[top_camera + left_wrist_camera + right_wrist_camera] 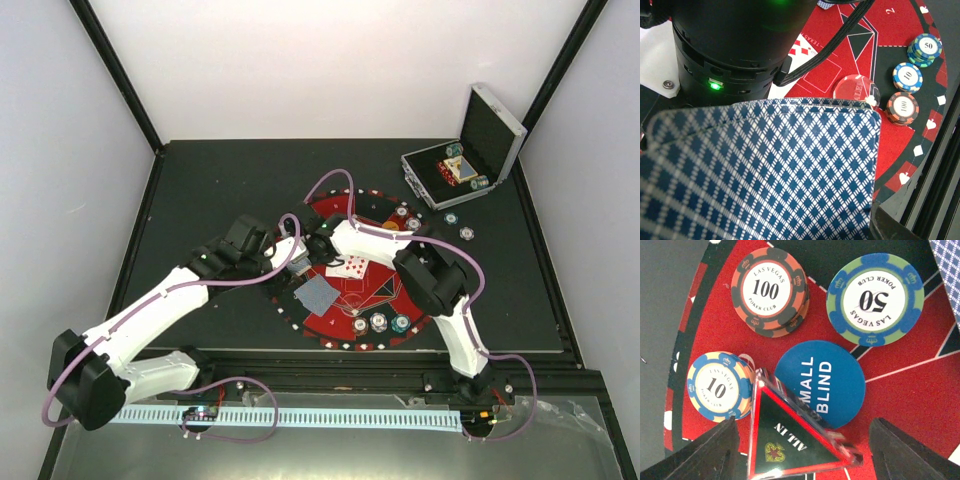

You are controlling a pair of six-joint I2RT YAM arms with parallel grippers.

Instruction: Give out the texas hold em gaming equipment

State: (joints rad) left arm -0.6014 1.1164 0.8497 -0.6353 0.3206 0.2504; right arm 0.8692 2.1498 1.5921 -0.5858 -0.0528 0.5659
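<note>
My left gripper (289, 248) is shut on playing cards (765, 170) whose blue diamond backs fill the lower left wrist view and hide its fingers. My right gripper (803, 432) is open low over the red mat (920, 400). The black "ALL IN" triangle marker (790, 445) lies between its fingers (715, 452), one edge propped on the blue "SMALL BLIND" disc (826, 374). Chips marked 100 (769, 291), 50 (875, 299) and 10 (719, 386) surround the disc. In the top view my right gripper (313, 248) sits beside the left one at the mat's left part.
A grey-backed card pile (318, 293) and face-up cards (348, 267) lie on the mat (395, 300). Chip stacks (380, 321) stand at its near edge. The open silver case (470, 150) stands at the back right, two loose chips (458, 226) near it. The right wrist (735, 45) looms just ahead of the left camera.
</note>
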